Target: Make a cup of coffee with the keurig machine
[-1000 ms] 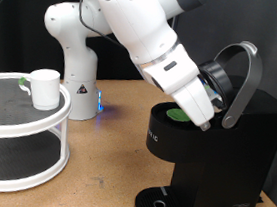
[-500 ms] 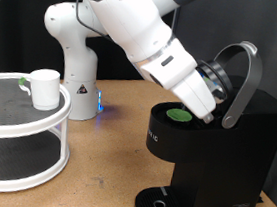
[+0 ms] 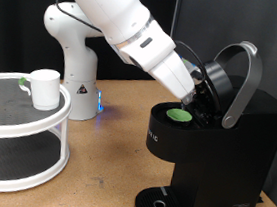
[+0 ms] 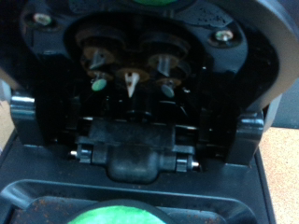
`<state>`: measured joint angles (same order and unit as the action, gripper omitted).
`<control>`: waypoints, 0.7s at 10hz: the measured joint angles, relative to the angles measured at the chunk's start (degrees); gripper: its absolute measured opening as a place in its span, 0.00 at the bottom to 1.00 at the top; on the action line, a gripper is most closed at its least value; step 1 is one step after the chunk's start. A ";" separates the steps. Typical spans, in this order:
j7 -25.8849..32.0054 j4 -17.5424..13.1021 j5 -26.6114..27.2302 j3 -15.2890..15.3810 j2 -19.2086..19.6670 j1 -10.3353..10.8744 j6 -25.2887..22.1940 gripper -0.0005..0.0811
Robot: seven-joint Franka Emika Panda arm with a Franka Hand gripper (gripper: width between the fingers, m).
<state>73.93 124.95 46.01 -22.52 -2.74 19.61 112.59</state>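
The keurig machine stands at the exterior view's right with its lid raised. A green-topped pod sits in the open chamber. My gripper hangs just above and behind the pod, close against the dark underside of the lid, and its fingers are hard to make out there. The wrist view shows the lid's underside with its needles and the pod's green edge; no fingers appear in it. The white cup stands far off at the exterior view's left.
The cup rests on the top tier of a round white two-level rack. A white robot base with a blue light stands behind it. The machine's round drip tray holds nothing.
My arm has swung up and toward the exterior view's left, and the hand is now close against the underside of the raised lid above the chamber. Cup and machine have not moved.
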 joint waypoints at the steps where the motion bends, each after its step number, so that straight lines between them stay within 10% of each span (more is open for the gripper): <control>1: 0.60 0.00 -0.10 -0.06 -0.02 -0.10 0.00 0.99; 7: 1.50 -2.40 2.90 -3.38 -4.32 -2.62 -5.74 0.99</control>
<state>75.43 122.56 48.92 -25.90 -7.06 16.99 106.85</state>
